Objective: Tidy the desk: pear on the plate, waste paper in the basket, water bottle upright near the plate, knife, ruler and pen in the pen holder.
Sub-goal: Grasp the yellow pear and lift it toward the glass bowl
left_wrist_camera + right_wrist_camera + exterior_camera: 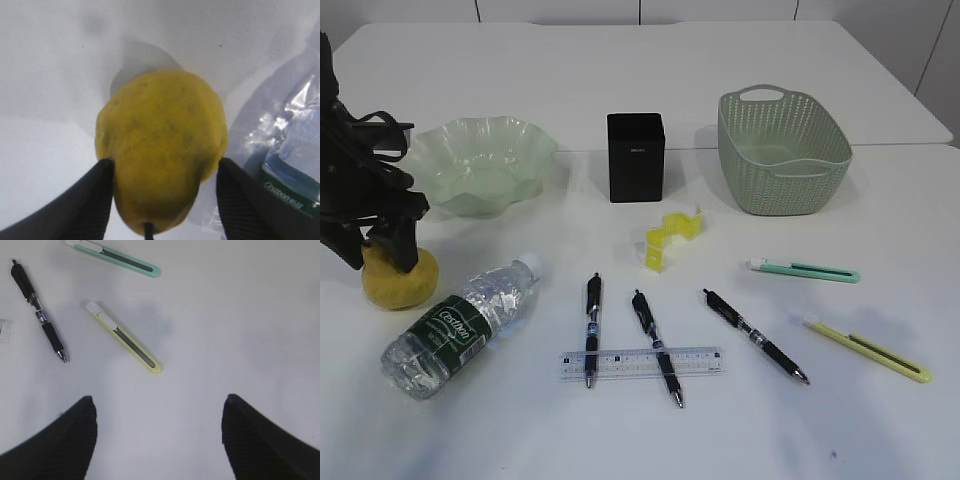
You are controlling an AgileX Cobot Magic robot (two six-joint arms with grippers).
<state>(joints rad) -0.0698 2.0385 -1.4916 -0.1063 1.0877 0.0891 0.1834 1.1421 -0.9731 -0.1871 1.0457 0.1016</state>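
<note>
White desk (740, 90), far edge by a pale wall. At the near left, the left gripper (160, 200) is closing its fingers (95, 195) around the yellow pear (162, 150), beside the lying water bottle (460, 325). Right gripper (157, 437) hangs spread and empty above the yellow knife (125, 337).

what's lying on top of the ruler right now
Two black pens cross over the ruler: the left pen and the middle pen. They cover narrow strips of its markings.
</note>
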